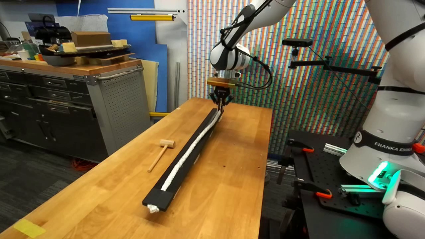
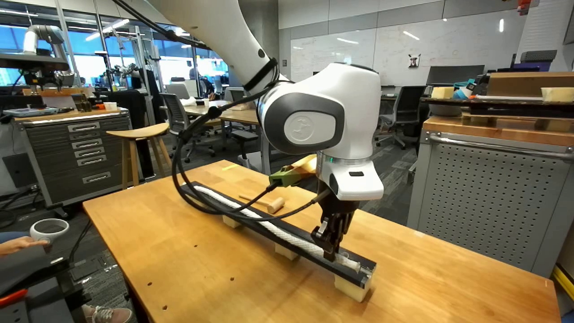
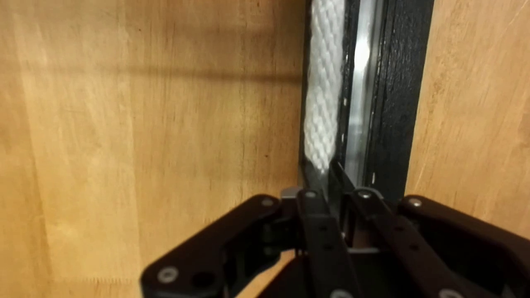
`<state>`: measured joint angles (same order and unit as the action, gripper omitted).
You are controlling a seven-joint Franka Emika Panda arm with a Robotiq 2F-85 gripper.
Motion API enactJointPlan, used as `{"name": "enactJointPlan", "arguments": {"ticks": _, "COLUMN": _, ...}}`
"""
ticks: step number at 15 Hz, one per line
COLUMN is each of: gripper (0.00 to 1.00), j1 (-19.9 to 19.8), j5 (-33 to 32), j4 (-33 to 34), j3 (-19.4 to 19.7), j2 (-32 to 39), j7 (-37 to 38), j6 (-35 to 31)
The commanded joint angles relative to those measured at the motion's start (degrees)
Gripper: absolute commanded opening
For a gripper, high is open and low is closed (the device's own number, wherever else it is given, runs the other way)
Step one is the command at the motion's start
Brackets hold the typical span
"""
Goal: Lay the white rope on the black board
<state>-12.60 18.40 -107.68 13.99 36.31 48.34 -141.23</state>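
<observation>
The white rope (image 1: 189, 151) runs lengthwise over the long black board (image 1: 182, 173) and also shows in an exterior view (image 2: 273, 229). At one end it passes under a black band, and its tip sticks out beyond the board. In the wrist view the rope (image 3: 325, 70) lies on the left part of the board (image 3: 401, 82), beside a shiny strip. My gripper (image 3: 325, 174) is shut on the rope near its opposite end, low over the board. A short pale rope end (image 2: 350, 262) shows past the fingertips (image 2: 331, 255). The fingers hide the pinched part.
A small wooden mallet (image 1: 160, 151) lies on the light wooden table (image 1: 232, 186) beside the board. Pale blocks (image 2: 352, 289) hold the board off the tabletop. A tool cabinet (image 1: 123, 96) stands beyond the table. My arm's cables hang over the board.
</observation>
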Motion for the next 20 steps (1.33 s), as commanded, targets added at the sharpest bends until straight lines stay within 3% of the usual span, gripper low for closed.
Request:
{"name": "enactJointPlan", "arguments": {"ticks": 1, "gripper": 0.03, "j1": -0.17, "j5": 0.71, "j4": 2.23, "j3": 0.65, "j2": 1.68, "j7": 2.34, "j6": -1.02}}
{"name": "enactJointPlan", "arguments": {"ticks": 20, "gripper": 0.03, "j1": 1.32, "j5": -2.16, "j4": 11.04, "j3": 0.11, "j2": 8.53, "j7": 4.37, "j6": -0.92}}
